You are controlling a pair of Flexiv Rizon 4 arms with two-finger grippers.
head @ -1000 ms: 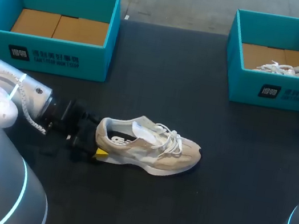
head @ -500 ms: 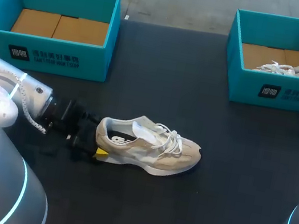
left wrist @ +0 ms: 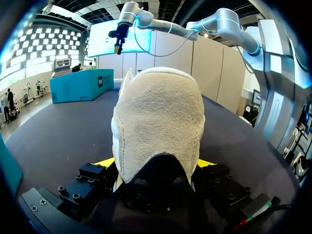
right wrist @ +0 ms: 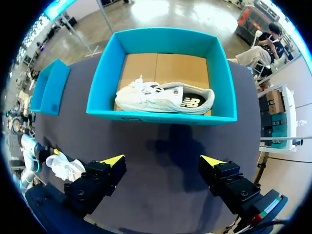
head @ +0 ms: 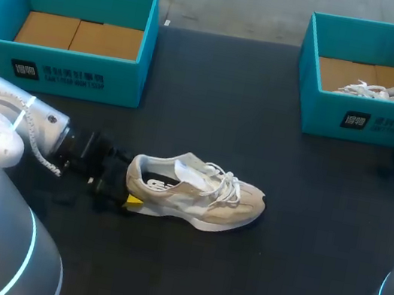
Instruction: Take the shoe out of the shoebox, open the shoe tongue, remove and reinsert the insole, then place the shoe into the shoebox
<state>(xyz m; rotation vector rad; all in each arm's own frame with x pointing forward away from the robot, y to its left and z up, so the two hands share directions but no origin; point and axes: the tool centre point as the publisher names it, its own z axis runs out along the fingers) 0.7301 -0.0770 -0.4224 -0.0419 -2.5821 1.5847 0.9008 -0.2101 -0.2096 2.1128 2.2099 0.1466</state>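
Head view: beige shoe (head: 196,193) upright on table (head: 261,128), near empty left shoebox (head: 66,67). Heel clamped by left gripper (head: 131,188), likely steadying for tongue and insole work. Right gripper (right wrist: 163,163) spread wide, empty, above right shoebox (right wrist: 161,117) holding white shoe (right wrist: 163,100).

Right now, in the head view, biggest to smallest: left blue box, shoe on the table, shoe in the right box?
1. Left blue box
2. Shoe on the table
3. Shoe in the right box: looks smallest, but farther off and partly hidden.
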